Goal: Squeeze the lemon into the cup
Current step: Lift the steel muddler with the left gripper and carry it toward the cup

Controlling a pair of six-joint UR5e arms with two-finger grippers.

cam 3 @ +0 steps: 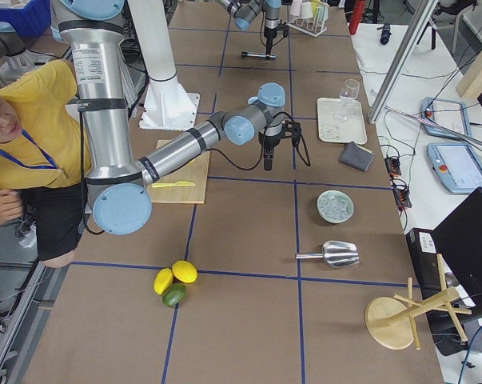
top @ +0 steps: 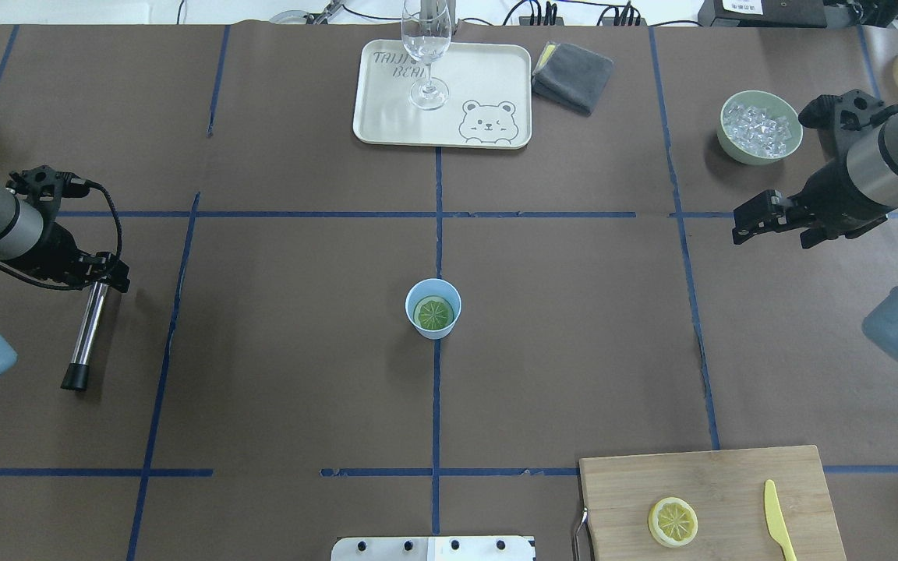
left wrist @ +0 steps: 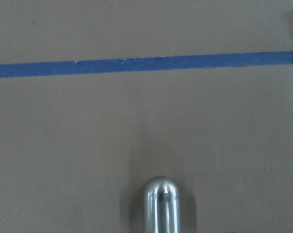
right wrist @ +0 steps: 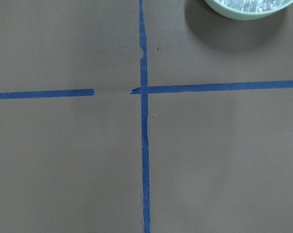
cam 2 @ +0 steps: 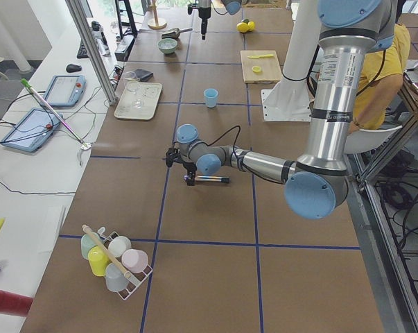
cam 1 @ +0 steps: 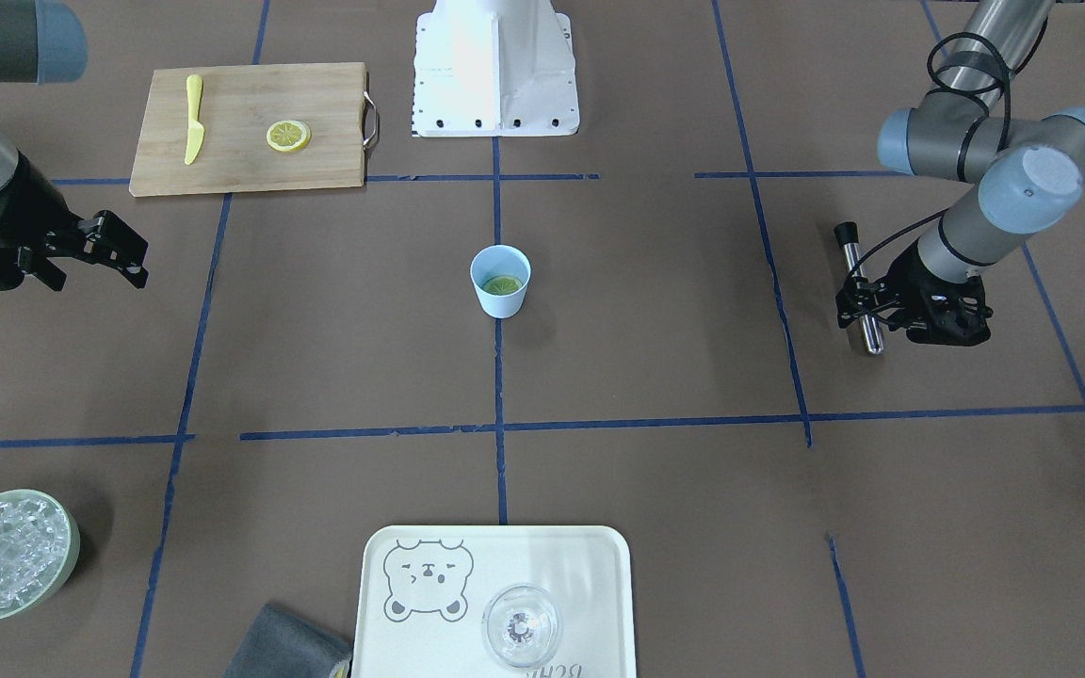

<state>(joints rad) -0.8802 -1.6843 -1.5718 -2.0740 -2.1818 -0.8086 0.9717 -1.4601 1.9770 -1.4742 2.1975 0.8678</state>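
The light-blue cup stands at the table's middle, also in the overhead view. One lime slice lies flat inside it. A yellow lemon slice lies on the wooden cutting board. My left gripper is far to the cup's left, closing on one end of a metal rod with a black cap; the rod's rounded end shows in the left wrist view. My right gripper is open and empty, far to the cup's right, near the bowl of ice.
A yellow plastic knife lies on the board. A pale green bowl of ice is at the far right. A cream tray holds a clear stemmed glass, with a grey cloth beside it.
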